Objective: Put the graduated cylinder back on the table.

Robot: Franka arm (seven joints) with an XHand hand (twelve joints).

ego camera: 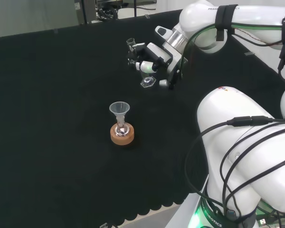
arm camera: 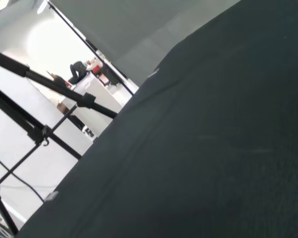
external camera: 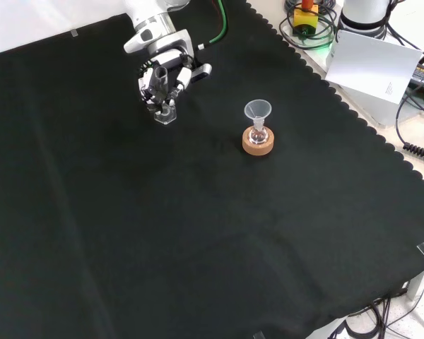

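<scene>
Fingers [ego camera: 141,65] curled round upright graduated cylinder [ego camera: 147,81]

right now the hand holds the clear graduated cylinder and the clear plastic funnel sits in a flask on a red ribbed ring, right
Not quite: the stand is a round cork ring, not a red ribbed one, as the front view shows. The hand does hold the clear graduated cylinder, and the clear plastic funnel sits in the small flask.

Even, bright overhead light — the black cloth [external camera: 198,233] soaks it up and shows almost no shadows. The white arm links [ego camera: 247,137] glare slightly in the head view. In the wrist view the pale wall [arm camera: 35,44] behind is overexposed — washed out.
</scene>
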